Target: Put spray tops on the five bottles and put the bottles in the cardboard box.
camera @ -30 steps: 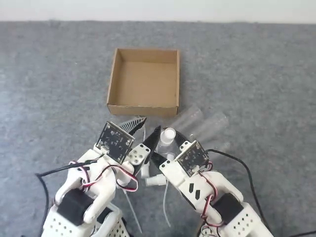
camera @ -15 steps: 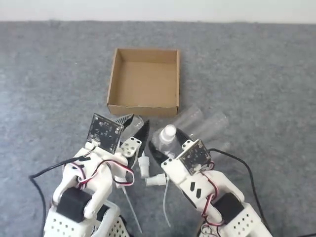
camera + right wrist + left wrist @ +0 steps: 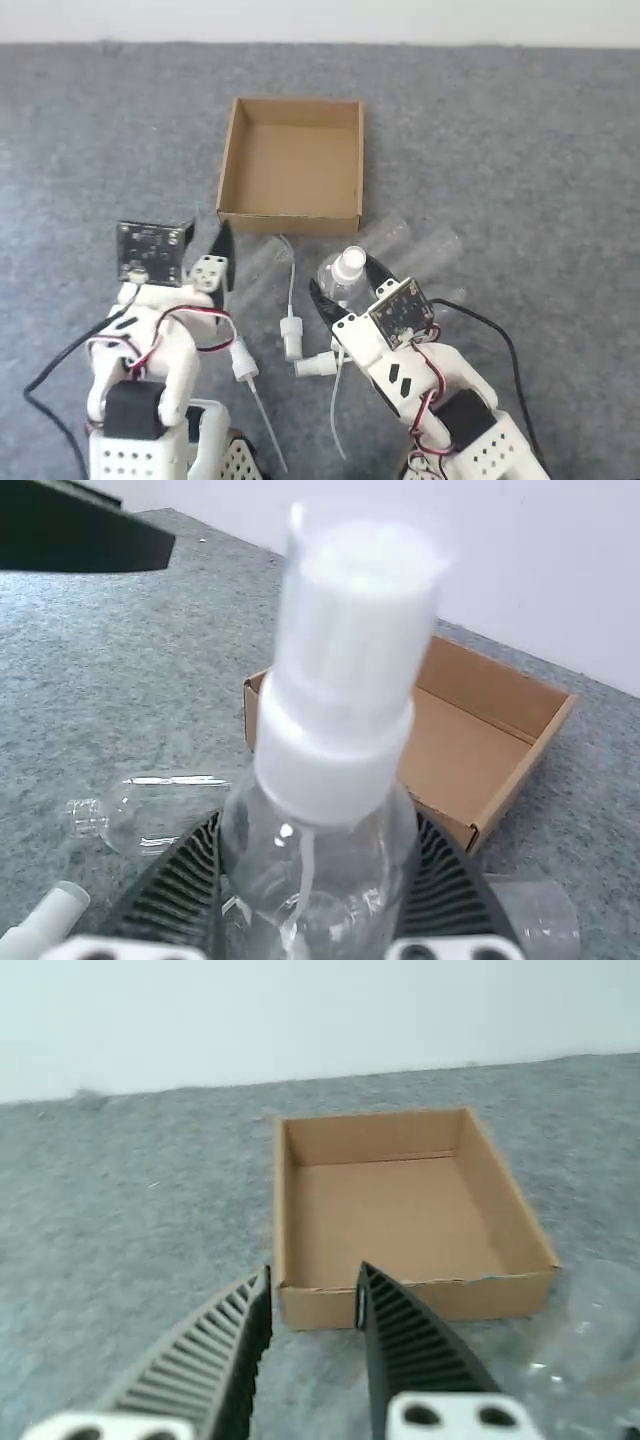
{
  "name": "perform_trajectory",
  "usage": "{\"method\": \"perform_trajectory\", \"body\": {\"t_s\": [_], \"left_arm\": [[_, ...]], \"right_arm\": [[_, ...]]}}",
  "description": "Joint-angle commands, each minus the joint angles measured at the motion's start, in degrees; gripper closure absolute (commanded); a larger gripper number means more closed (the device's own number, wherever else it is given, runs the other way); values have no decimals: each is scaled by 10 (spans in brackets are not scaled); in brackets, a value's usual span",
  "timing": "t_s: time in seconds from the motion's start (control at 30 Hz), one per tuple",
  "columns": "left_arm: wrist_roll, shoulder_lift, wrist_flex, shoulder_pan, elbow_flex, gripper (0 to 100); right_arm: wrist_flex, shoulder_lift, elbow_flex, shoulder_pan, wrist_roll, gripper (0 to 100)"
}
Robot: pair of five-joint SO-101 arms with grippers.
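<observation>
My right gripper (image 3: 348, 287) is shut on a clear bottle (image 3: 338, 282) held upright, with a white spray top (image 3: 349, 264) seated on its neck. The right wrist view shows that bottle (image 3: 320, 870) between the black jaws, its spray top (image 3: 350, 650) close to the lens. Out to the left, my left gripper (image 3: 207, 252) is open and holds nothing. Its wrist view has the fingers (image 3: 400, 1340) apart and pointing at the cardboard box (image 3: 300, 1220). That box (image 3: 228, 160) sits beyond both arms with nothing inside.
Clear bottles without tops lie near the box's front: two at the right (image 3: 385, 238) (image 3: 432, 250) and one at the left (image 3: 257, 262). Loose spray tops with long tubes lie between the arms (image 3: 292, 335) (image 3: 315, 365) (image 3: 243, 360). Grey carpet covers the surface.
My left gripper has pulled back to the left, away from the bottle's top, and stands open. My right gripper has kept hold of the capped bottle.
</observation>
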Motion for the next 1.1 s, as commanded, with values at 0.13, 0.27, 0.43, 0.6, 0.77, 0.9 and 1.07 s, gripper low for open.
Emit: {"method": "perform_trajectory", "body": {"t_s": [0.13, 0.27, 0.43, 0.6, 0.77, 0.9, 1.07], "left_arm": [[7, -5, -84, -84, 80, 870], [7, -5, -119, -116, 105, 870], [7, -5, -120, -126, 109, 870], [7, -5, -124, -124, 118, 870], [7, -5, -124, -123, 119, 870], [7, -5, -124, -125, 119, 870], [7, -5, -123, -125, 120, 870]], "right_arm": [[4, -11, -3, 7, -3, 993], [4, -11, -4, 7, -3, 993], [4, -11, -7, 7, -2, 993], [5, -5, -33, 7, -2, 993], [36, -8, -76, 7, -2, 993], [38, -4, -109, 7, -2, 993], [38, -3, -141, 7, -1, 993]]}}
